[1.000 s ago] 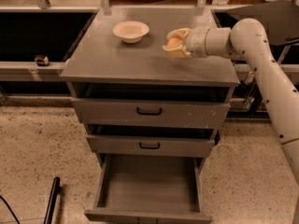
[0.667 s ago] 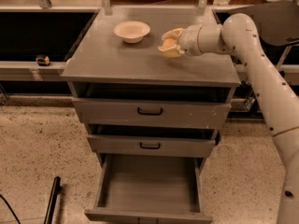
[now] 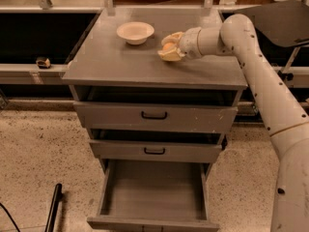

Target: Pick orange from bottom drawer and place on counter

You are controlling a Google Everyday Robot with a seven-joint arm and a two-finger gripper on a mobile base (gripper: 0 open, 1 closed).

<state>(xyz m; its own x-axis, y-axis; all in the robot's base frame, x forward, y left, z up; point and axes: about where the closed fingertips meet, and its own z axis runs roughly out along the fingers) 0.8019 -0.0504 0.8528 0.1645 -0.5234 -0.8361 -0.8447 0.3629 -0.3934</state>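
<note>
The orange [image 3: 167, 46] shows as a small orange spot between the cream fingers of my gripper [image 3: 169, 48]. The gripper is opening around it and sits low over the counter [image 3: 120, 62], just right of the cream bowl [image 3: 135, 32]. I cannot tell whether the orange touches the counter top. My white arm reaches in from the right. The bottom drawer [image 3: 153, 190] is pulled out wide below and shows a plain grey inside with nothing in it.
The two upper drawers with black handles [image 3: 154, 115] are slightly open. A black pole [image 3: 52, 209] lies on the speckled floor at the lower left. A dark shelf runs behind the cabinet with a small object [image 3: 43, 62] at the left.
My gripper has moved left across the counter with the orange in it, closer to the bowl. The drawers and bowl have not moved.
</note>
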